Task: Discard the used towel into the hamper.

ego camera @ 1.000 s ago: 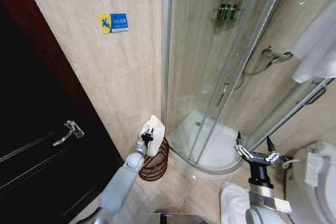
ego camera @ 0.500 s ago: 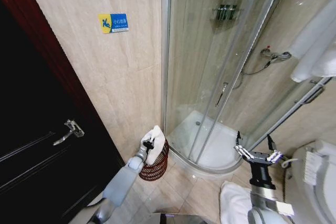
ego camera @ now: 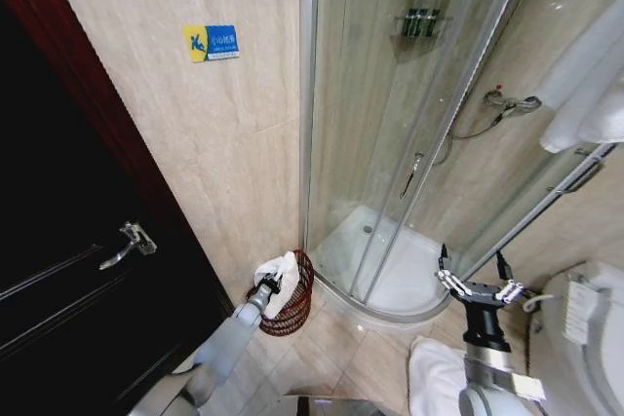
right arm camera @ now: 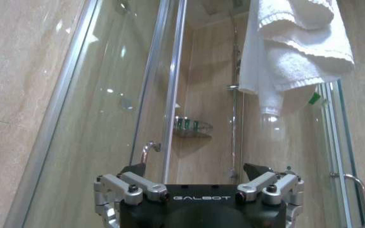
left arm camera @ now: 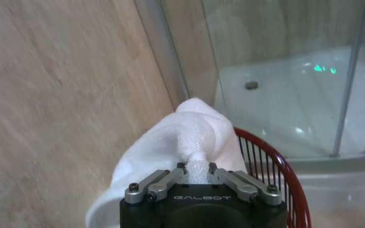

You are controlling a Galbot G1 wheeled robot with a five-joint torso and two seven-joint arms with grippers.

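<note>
The used white towel (ego camera: 280, 275) hangs bunched over the near rim of the hamper (ego camera: 294, 311), a dark red wire basket on the floor by the shower corner. My left gripper (ego camera: 265, 286) is shut on the towel, just at the hamper's rim. The left wrist view shows the same left gripper (left arm camera: 195, 169) pinching a fold of the towel (left arm camera: 182, 140), with the hamper's red rim (left arm camera: 277, 159) curving beside it. My right gripper (ego camera: 475, 283) stands open and upright at the lower right, far from the hamper; the right gripper (right arm camera: 198, 183) holds nothing.
A curved glass shower enclosure (ego camera: 409, 143) stands right of the hamper, its white tray (ego camera: 390, 275) on the floor. A dark door (ego camera: 68, 270) with a lever handle is at left. White towels (right arm camera: 293, 42) hang at upper right. A toilet (ego camera: 585, 338) and a white floor mat (ego camera: 434, 377) lie at lower right.
My left gripper has gone down with the towel, from above the hamper to its rim. The right arm has stayed in place.
</note>
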